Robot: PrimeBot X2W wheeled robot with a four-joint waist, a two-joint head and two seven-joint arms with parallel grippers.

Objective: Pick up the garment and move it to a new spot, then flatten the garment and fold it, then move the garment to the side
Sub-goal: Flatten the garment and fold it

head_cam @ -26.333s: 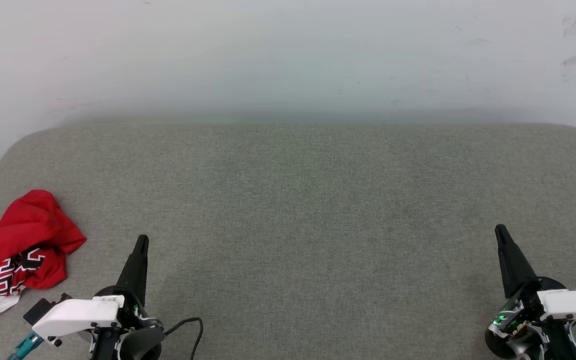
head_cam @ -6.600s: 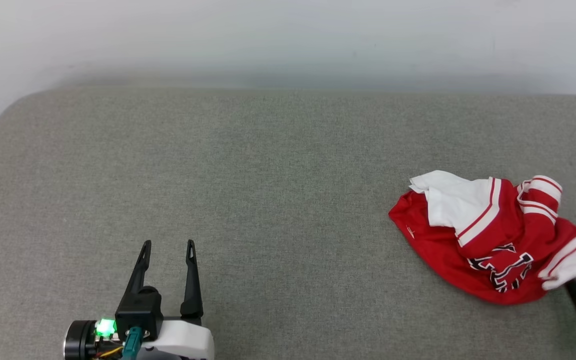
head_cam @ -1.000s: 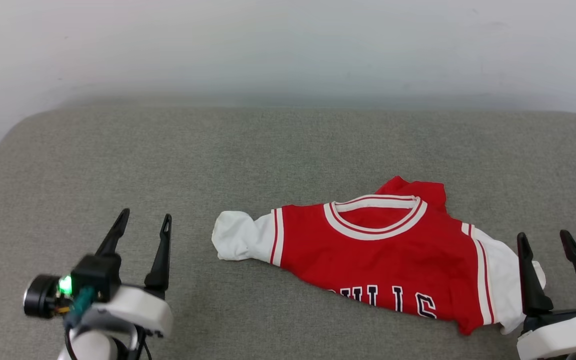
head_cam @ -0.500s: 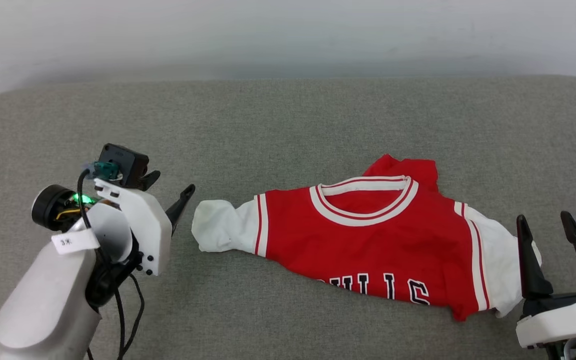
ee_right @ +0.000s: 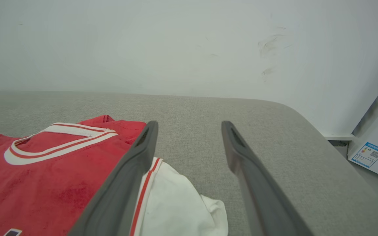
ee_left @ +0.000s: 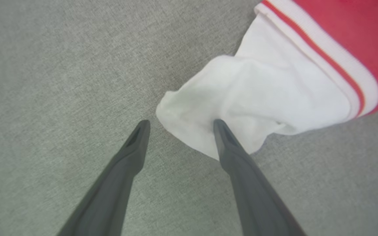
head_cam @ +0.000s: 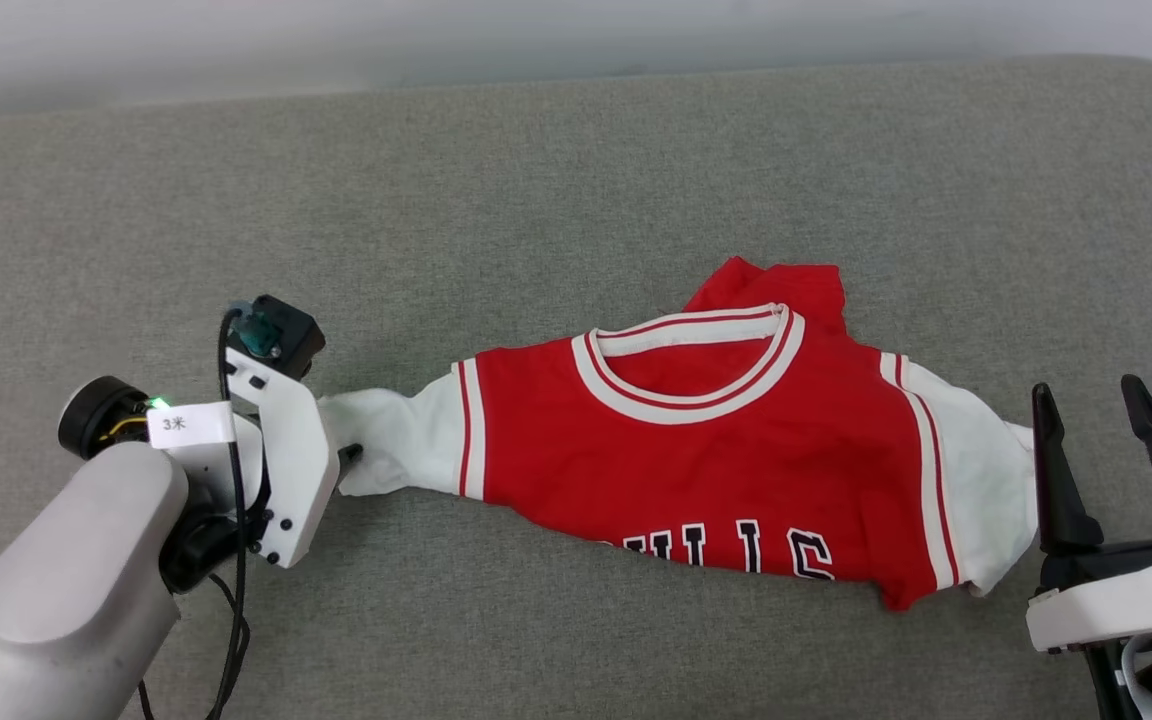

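Toward the grey fabric bench's [head_cam: 576, 150] left edge, my open left jaws straddle the red-and-white jersey shirt's [head_cam: 696, 450] sleeve tip [ee_left: 208, 108]; right jaws stand open by the other sleeve.

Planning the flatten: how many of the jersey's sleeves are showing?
2. One sleeve lies at the left claw, one finger over it; the other sleeve lies beside the right claw.

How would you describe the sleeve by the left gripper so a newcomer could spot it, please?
A red jersey lies on the grey cushion, collar away from the robot. The sleeve is the bunched white one on the robot's left, at the left gripper's tips; the other sleeve lies by the right gripper.
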